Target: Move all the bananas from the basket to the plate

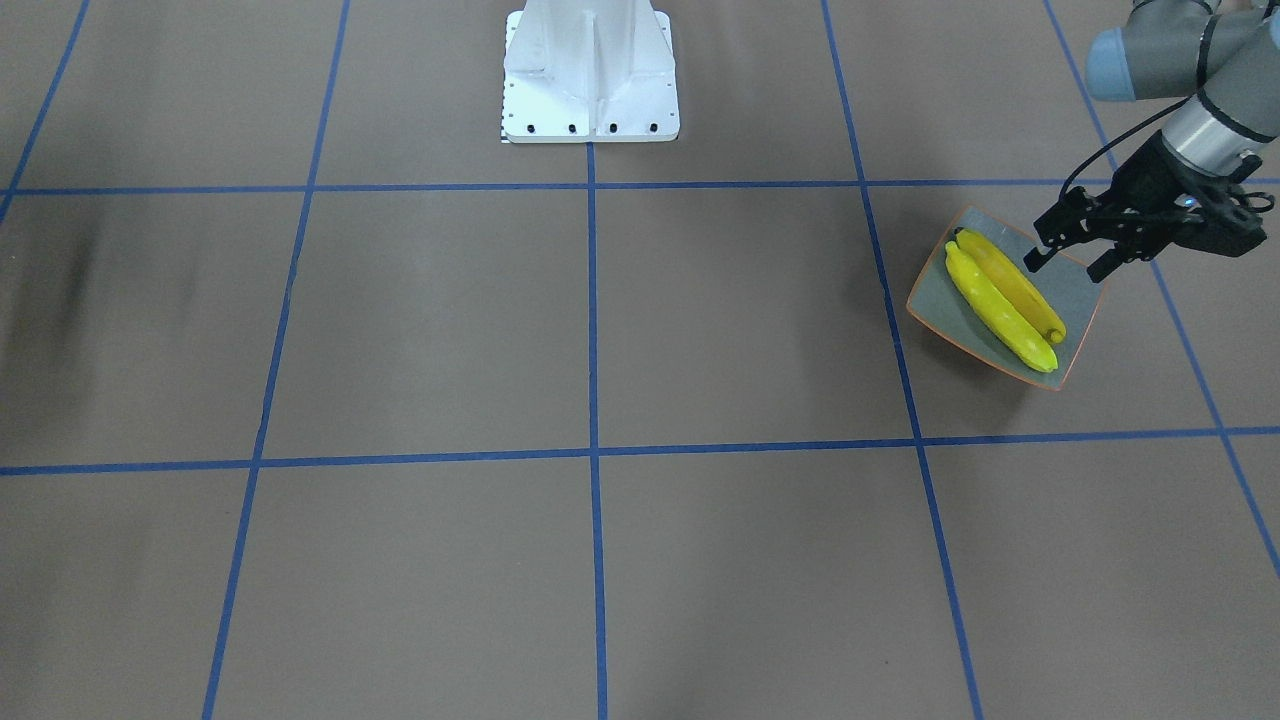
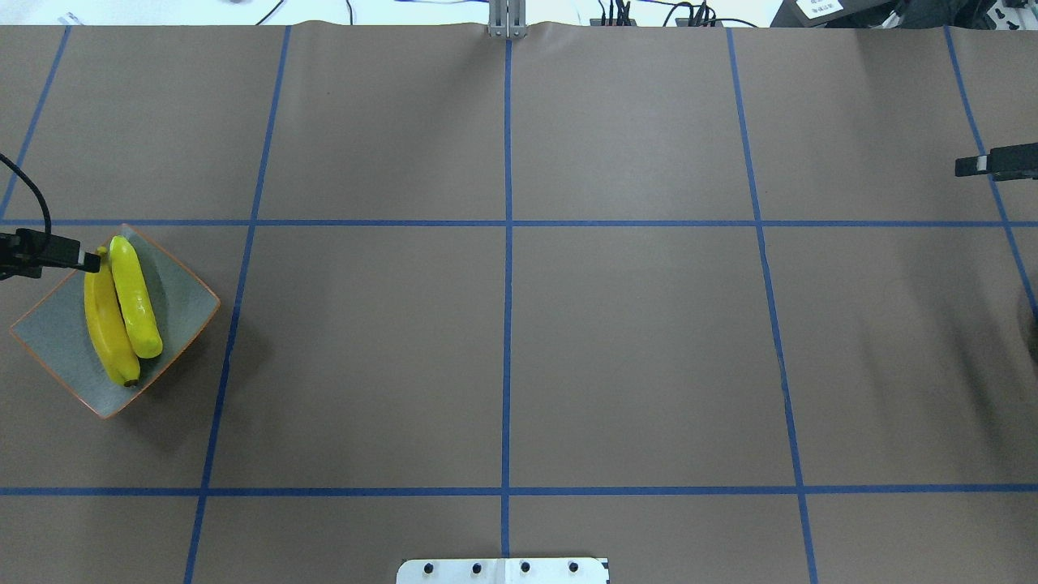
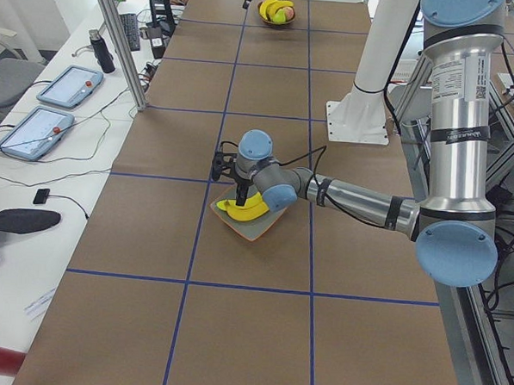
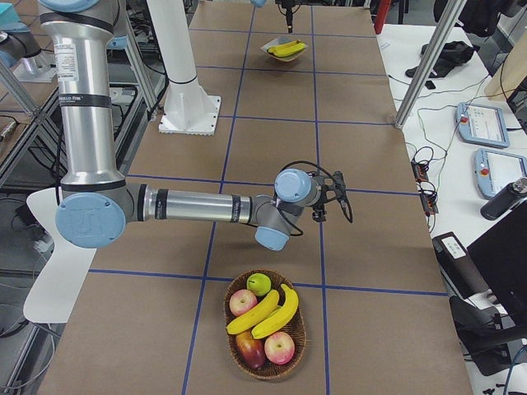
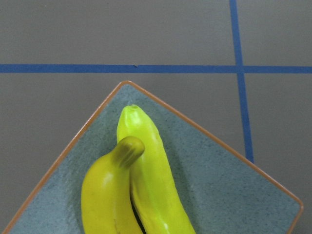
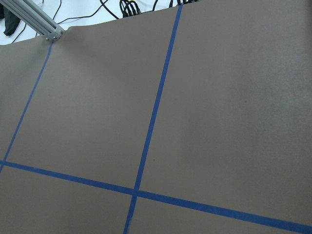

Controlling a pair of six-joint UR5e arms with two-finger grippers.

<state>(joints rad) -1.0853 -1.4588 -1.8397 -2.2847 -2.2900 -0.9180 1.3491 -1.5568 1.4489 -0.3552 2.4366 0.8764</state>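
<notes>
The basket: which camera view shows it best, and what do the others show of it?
Exterior right shows the basket best: near and whole, holding two bananas and some apples. Exterior left shows it small at the table's far end. Front-facing and both wrist views miss it; overhead has at most a dark sliver at its right edge.

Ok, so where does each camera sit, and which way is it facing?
Front-facing: across the table, facing the robot's base; left gripper by the plate.
Overhead: behind the robot, looking down; left gripper at its left edge, right gripper at its right.
Exterior left: table's left end; left arm near.
Exterior right: table's right end; right arm near, basket closest.
Left wrist: straight down on two bananas; no gripper shows.
Right wrist: table and blue tape.
Shared: front-facing and overhead both show the plate.
</notes>
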